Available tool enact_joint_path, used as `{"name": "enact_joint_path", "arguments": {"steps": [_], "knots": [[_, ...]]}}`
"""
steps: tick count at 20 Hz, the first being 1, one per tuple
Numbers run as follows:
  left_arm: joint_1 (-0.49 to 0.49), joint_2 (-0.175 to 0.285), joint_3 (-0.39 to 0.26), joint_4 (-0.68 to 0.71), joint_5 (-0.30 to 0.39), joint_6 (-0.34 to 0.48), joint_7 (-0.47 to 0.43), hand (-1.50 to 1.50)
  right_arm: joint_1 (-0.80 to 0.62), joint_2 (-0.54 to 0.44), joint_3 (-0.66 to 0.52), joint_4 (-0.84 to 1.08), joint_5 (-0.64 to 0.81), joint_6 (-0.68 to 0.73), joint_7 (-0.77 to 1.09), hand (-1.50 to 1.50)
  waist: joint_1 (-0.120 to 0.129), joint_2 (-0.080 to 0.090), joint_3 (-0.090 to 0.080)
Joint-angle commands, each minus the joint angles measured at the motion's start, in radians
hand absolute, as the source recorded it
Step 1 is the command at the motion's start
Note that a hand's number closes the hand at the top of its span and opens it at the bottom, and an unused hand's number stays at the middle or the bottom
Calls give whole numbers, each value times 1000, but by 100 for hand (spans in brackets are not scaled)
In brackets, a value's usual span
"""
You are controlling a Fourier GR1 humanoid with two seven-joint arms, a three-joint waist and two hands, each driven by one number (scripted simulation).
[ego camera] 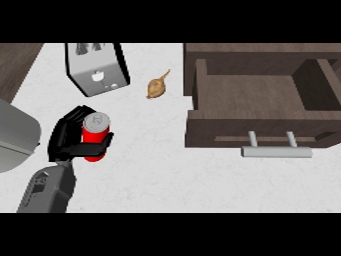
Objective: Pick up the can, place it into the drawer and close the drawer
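Left hand (67, 138), black, fingers & thumb curled round red cylindrical can (95, 132) w/ silver top, at near left. Dark-wood drawer (225, 127) open at right, w/ metal bar handle (275, 151).

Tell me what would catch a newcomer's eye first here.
The red can stands out at the left of the counter, with the left hand curled round it. At the right, the wooden drawer stands open, its silver handle toward the robot. A toaster sits at the back, above the can.
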Motion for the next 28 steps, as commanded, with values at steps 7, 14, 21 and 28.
{"name": "enact_joint_path", "arguments": {"steps": [7, 14, 21, 28], "knots": [[-134, -71, -183, -271, -45, 233, 287, 150, 42, 19, 43, -91, 11, -19, 29, -150, -17, 2, -1], [-213, -72, -352, -395, -23, 364, 473, 150, 24, 0, -23, 36, -6, 47, -54, -150, -14, 2, 0], [-459, -72, -440, -288, -47, 518, 561, 150, 8, -1, -33, 2, -10, 30, -24, -150, -24, 4, -1], [-697, -72, -383, -179, -40, 531, 657, 150, 19, 20, 15, 48, 26, 3, -78, -150, -22, 5, 0]]}}
